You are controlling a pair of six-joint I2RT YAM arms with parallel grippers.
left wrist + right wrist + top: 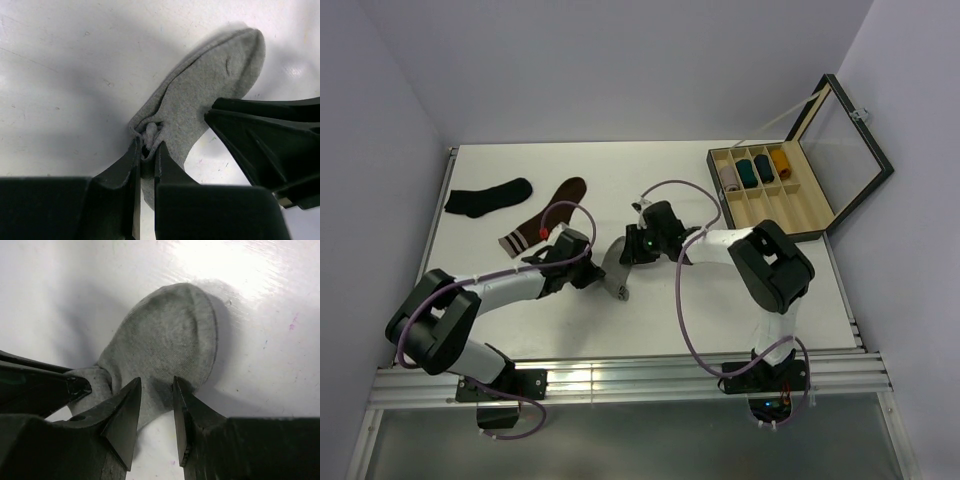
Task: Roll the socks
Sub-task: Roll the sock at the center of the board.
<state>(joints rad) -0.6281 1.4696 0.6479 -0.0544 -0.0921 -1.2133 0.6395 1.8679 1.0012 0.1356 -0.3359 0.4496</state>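
**Grey sock pinched at bench [670,320] centre; roll not yet formed.**
Top view: one grey sock [614,272] lies mid-frame between the left fingers [590,266] and right fingers [628,250]. One black sock [490,197] and one brown sock [555,210] lie upper left, and one box [770,212] upper right holds four rolls [748,172]. Left wrist view: the left fingers [131,165] are clamped on a bunched fold. Right wrist view: the right fingers [127,410] stand narrowly apart over the sock, holding nothing. Recommended: hold the pinch firm and wind the fabric tight and even.

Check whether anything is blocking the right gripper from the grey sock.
Nothing visible does. The right gripper is open, its tips at the rounded end of the grey sock with only fabric between them. The left gripper pinches a fold of the same sock off to one side.
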